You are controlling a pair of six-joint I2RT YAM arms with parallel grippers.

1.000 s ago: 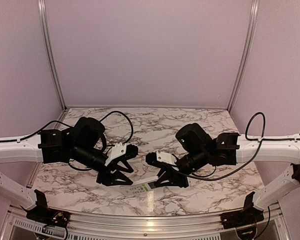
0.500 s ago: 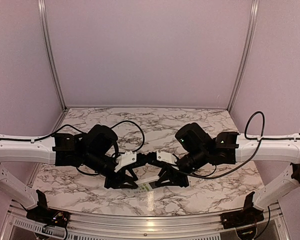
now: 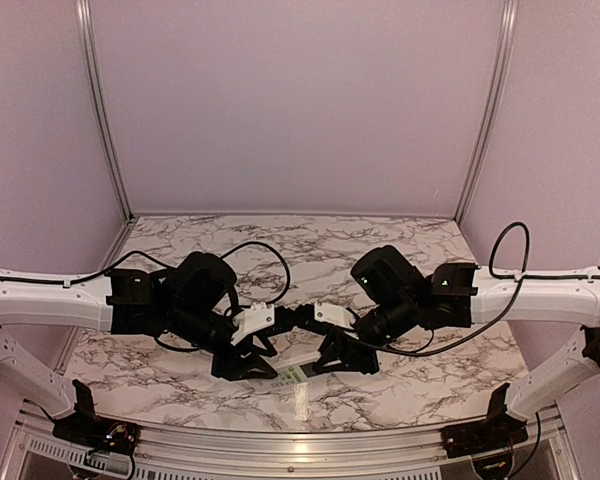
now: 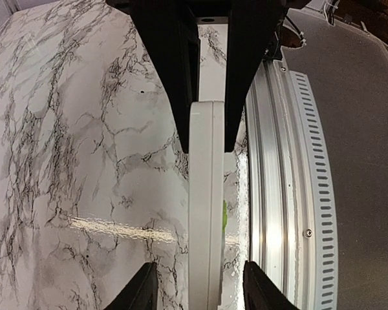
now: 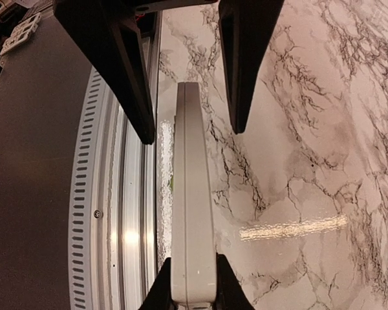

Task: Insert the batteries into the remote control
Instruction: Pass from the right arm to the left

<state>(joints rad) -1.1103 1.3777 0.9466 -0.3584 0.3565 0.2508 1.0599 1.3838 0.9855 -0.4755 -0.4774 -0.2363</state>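
Above the marble surface (image 3: 400, 250), near its front edge: brought in toward the middle since a second ago, the left gripper (image 4: 197, 287), jaws apart on both sides of the remote control (image 4: 205, 206), not touching it. Clamped tight on the opposite end, the right gripper (image 5: 193, 284). Remote control held on its thin edge, long axis left to right.

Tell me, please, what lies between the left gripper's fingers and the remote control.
Nothing: in the left wrist view the left gripper has its fingers either side of the remote control, each across a gap where only marble table shows.
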